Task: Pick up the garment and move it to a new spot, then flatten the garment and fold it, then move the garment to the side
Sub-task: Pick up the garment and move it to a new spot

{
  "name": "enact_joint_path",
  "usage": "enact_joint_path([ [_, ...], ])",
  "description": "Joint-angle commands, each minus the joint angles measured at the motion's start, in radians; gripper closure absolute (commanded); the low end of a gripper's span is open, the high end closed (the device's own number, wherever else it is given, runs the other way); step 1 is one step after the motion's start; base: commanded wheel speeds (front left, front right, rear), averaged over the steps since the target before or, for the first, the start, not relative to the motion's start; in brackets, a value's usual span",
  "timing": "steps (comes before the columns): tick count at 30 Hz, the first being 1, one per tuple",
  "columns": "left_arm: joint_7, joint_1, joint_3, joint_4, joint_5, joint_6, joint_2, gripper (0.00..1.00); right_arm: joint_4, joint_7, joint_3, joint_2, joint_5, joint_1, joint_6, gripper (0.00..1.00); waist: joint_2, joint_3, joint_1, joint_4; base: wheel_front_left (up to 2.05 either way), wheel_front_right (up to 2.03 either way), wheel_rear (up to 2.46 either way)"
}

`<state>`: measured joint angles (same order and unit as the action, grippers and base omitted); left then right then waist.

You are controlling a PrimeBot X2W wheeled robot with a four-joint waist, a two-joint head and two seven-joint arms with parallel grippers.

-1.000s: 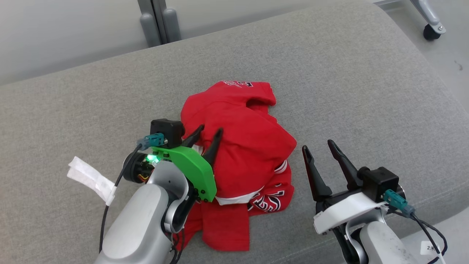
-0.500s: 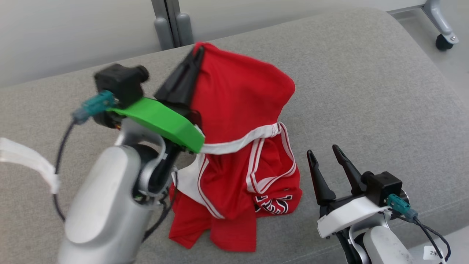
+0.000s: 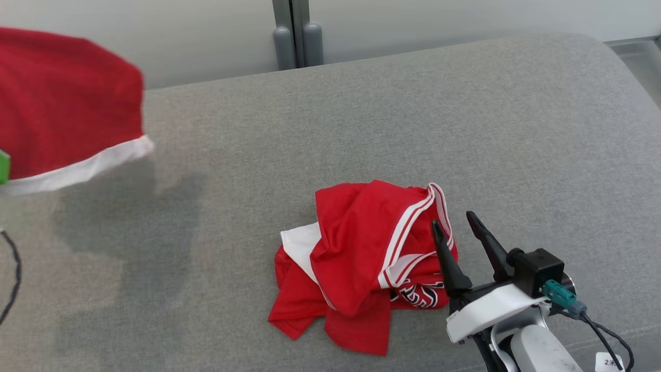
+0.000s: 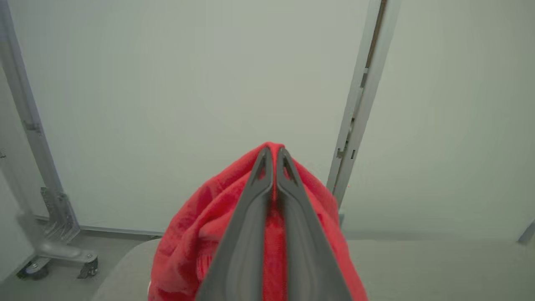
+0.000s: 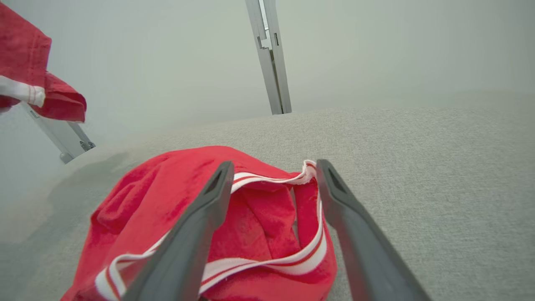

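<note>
A red garment [image 3: 67, 103] with a white hem hangs in the air at the upper left of the head view, lifted off the grey couch [image 3: 361, 119]. In the left wrist view my left gripper [image 4: 273, 152] is shut on a fold of this red garment [image 4: 200, 234], and the cloth drapes down around both fingers. A second crumpled red piece [image 3: 361, 258] with white stripes and lettering lies on the couch. My right gripper [image 3: 457, 227] stands open right beside it, fingers [image 5: 200, 209] over its striped edge [image 5: 167, 192], holding nothing. The lifted garment [image 5: 25, 62] also hangs at that view's upper left.
Behind the couch is a pale wall with grey metal posts [image 3: 294, 36]. A wheeled metal frame [image 4: 58, 251] stands on the floor beyond the couch's end. A black cable [image 3: 13, 268] hangs at the head view's left edge. Open couch surface lies left and behind the crumpled piece.
My left gripper shut on the red garment and lifted it up and to the left, off the striped piece, which stayed on the couch. The head camera shifted. The right gripper stayed open.
</note>
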<state>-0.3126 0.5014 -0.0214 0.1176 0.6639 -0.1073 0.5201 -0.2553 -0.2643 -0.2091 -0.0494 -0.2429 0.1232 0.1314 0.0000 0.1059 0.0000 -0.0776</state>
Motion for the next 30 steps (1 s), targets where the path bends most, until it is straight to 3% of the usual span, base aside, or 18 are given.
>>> enact_joint_path([
  [1,0.006,-0.017,-0.025,-0.038,-0.007,0.000,0.031,1.00,0.003,0.000,-0.001,-0.002,0.005,0.006,-0.001,0.00,0.0000,0.021,0.0000,0.025,0.00,0.00,0.00],
  [5,0.040,-0.027,-0.077,-0.205,-0.025,0.010,0.092,1.00,0.000,0.000,-0.005,-0.002,0.014,0.026,-0.001,0.00,0.0000,0.047,0.0000,0.043,0.00,0.00,0.00],
  [14,0.141,0.004,-0.098,-0.594,-0.029,0.039,0.109,1.00,-0.003,0.000,-0.025,-0.002,0.027,0.068,-0.001,0.00,0.0000,0.104,0.0000,0.034,0.00,0.00,0.00],
  [15,0.157,0.009,-0.101,-0.637,-0.033,0.031,0.107,0.91,-0.003,0.000,-0.027,-0.002,0.030,0.072,-0.001,0.00,0.0000,0.110,0.0000,0.029,0.00,0.00,0.00],
  [16,0.171,0.010,-0.099,-0.671,-0.041,0.026,0.108,0.58,-0.003,0.000,-0.026,-0.002,0.030,0.073,-0.001,0.00,0.0000,0.114,0.0000,0.026,0.00,0.00,0.00],
  [17,0.186,0.014,-0.100,-0.711,-0.041,0.023,0.106,0.09,-0.002,0.000,-0.023,-0.002,0.029,0.074,-0.001,0.00,0.0000,0.117,0.0000,0.021,0.00,0.00,0.00],
  [18,0.196,0.018,-0.101,-0.738,-0.039,0.022,0.101,0.00,-0.001,0.000,-0.019,-0.002,0.028,0.073,-0.001,0.00,0.0000,0.118,0.0000,0.018,0.00,0.00,0.00],
  [24,0.292,0.051,-0.099,-0.840,-0.035,0.066,0.086,0.00,-0.003,0.000,-0.006,-0.002,0.022,0.061,-0.001,0.00,0.0000,0.105,0.0000,0.008,0.00,0.00,0.00],
  [30,0.433,0.060,-0.066,-0.758,-0.057,0.135,0.046,0.00,0.004,0.000,0.010,-0.002,0.017,0.041,-0.001,0.00,0.0000,0.059,0.0000,0.013,0.00,0.00,0.00],
])
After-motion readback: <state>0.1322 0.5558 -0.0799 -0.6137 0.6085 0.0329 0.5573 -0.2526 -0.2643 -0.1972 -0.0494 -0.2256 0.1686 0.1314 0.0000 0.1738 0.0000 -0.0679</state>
